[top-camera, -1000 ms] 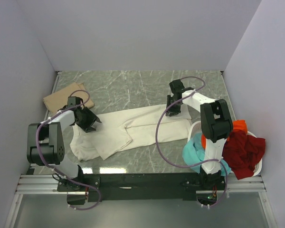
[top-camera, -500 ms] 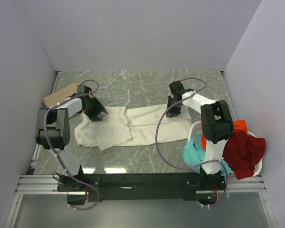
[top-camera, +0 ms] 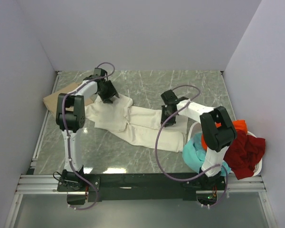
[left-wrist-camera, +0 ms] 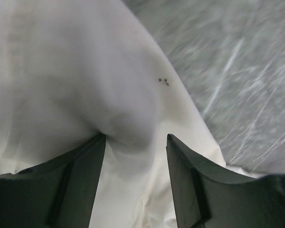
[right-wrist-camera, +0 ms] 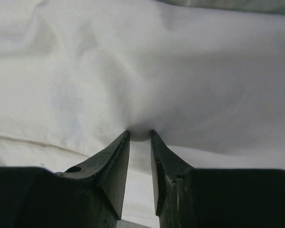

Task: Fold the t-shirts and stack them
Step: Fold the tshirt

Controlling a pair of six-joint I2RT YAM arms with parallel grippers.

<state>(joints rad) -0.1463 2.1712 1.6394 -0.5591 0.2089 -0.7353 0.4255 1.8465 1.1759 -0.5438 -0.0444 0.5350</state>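
Observation:
The cream-white t-shirt (top-camera: 142,126) lies stretched in a band across the middle of the marble table. My left gripper (top-camera: 107,92) is at its far left corner, its jaws part open against the white cloth (left-wrist-camera: 85,71). Near the shirt's right end, my right gripper (top-camera: 167,115) pinches a small fold of the cloth (right-wrist-camera: 133,61) between nearly closed tips, as the right gripper (right-wrist-camera: 139,132) shows. A tan t-shirt (top-camera: 54,98) lies folded at the far left.
A white plastic basket (top-camera: 259,164) stands at the near right, holding a teal t-shirt (top-camera: 194,154), an orange one (top-camera: 237,127) and a dark red one (top-camera: 244,149) draped over its rim. Walls close in on the left, back and right.
My left gripper has swung away from me and to the right, dragging the shirt's left part with it. The right gripper shifted slightly left and nearer, still holding the cloth.

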